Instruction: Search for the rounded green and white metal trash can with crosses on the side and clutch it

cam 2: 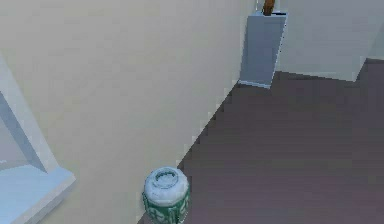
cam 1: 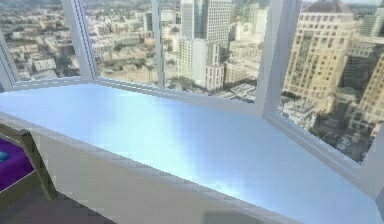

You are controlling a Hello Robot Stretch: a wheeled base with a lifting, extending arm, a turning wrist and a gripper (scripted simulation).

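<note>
Cannot tell the claw's state, nor place anything against it. Nearest in the arm side view, by the bottom edge just left of the middle: the rounded green and white trash can (cam 2: 166, 195), upright on the dark brown floor (cam 2: 290, 150), just beside the foot of the cream wall (cam 2: 130, 90); white domed top, green side with pale marks too small to make out. Left of it, at that view's bottom left corner, the end of a pale window ledge (cam 2: 30, 192). Farther along the same wall, near the top edge, a tall pale grey cabinet (cam 2: 262, 50) with a small brownish thing (cam 2: 268, 8) on top. In the forward view, low at the left edge, a purple-topped piece of furniture (cam 1: 12, 160) in an olive frame; behind it a broad pale blue-white window ledge (cam 1: 190, 140) across the whole width; beyond, large angled windows (cam 1: 120, 35) onto city towers (cam 1: 205, 40).
</note>
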